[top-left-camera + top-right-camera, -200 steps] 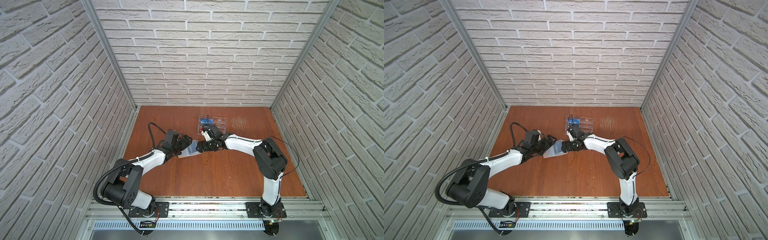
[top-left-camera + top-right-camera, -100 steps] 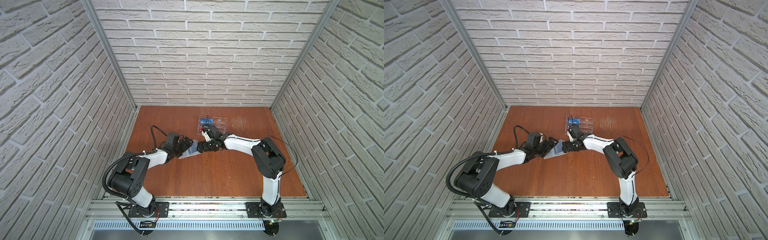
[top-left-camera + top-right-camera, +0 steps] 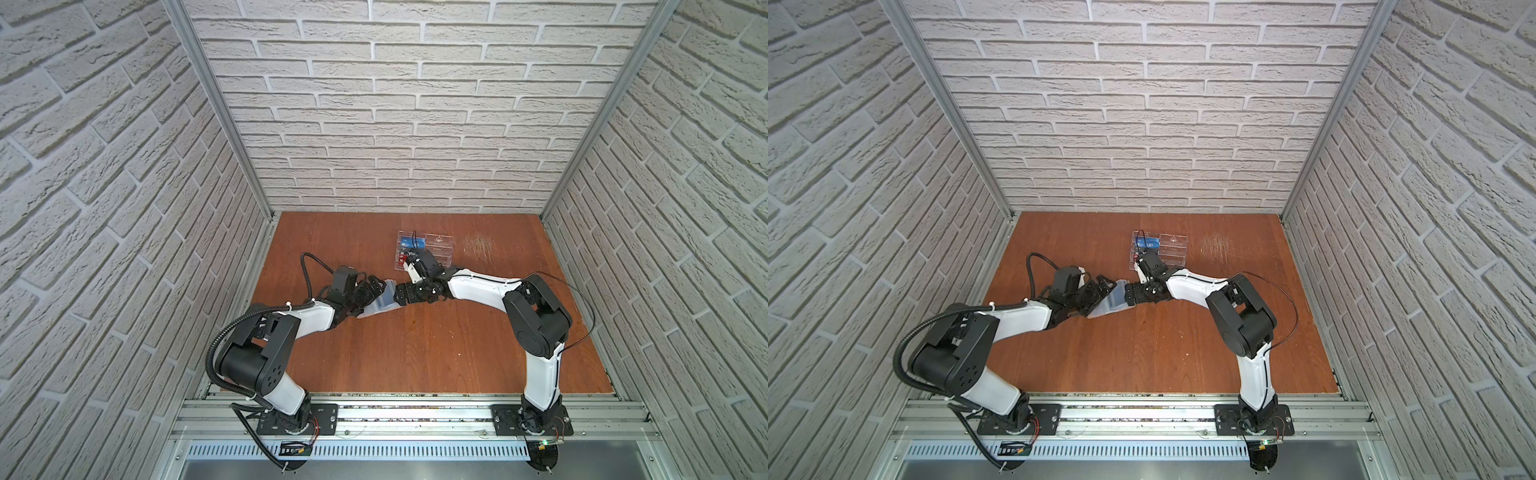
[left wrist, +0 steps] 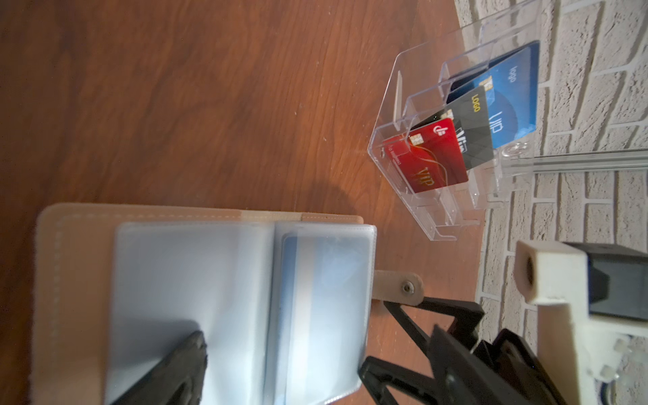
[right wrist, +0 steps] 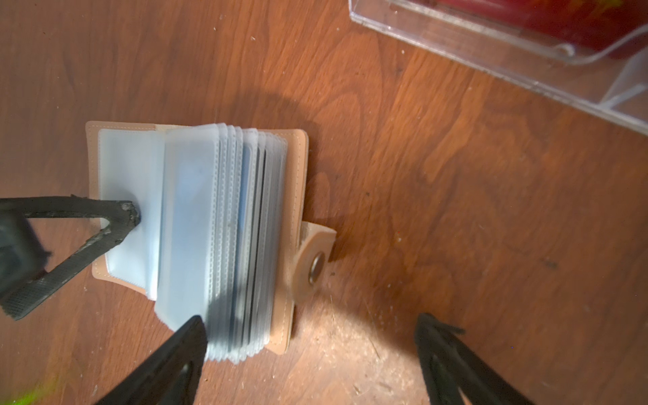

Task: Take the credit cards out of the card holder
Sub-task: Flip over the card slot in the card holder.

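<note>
Both jaws gape wide, gripping nothing. Left fingertip (image 5: 122, 215) presses the open card holder (image 4: 66, 280) onto the desk (image 5: 456, 210); right fingertip (image 5: 189, 336) touches its sleeve stack (image 5: 245, 228). I should fan those sleeves toward the blue credit card (image 4: 315, 291), slowly.

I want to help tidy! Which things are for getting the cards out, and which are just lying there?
Job: card holder, blue credit card in its sleeve, left gripper, right gripper.
Just lying about: clear acrylic rack, red VIP card, black VIP card.
</note>
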### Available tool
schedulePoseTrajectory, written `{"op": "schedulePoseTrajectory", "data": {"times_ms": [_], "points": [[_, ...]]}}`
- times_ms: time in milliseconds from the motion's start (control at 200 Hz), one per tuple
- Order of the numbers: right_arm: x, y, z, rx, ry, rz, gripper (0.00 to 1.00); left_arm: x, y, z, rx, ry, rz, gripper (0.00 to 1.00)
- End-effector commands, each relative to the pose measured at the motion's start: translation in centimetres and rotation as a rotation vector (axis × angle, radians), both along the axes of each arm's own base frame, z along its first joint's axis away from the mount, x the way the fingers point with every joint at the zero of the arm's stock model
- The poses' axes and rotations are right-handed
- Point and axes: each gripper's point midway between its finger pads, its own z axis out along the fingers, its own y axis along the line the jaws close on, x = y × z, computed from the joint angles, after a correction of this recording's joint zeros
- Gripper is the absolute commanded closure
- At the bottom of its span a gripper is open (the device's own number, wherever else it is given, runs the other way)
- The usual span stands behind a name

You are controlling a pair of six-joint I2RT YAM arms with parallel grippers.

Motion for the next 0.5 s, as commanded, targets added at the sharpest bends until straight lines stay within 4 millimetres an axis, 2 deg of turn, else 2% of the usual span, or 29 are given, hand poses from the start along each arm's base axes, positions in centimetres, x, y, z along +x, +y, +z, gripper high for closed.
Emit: {"op": "schedulePoseTrajectory", "data": {"times_ms": [0,495], "points": [[0.31,-0.23,0.68,-0.005,-0.027,-0.004,0.07,-0.35,0.59,-1.02,0.013,0.016,0.008,0.02],[0.14,-0.32,1.41,0.005,-0.037,0.001,0.07,-0.22,0.53,-1.38,0.01,0.022,0.008,0.02]]}}
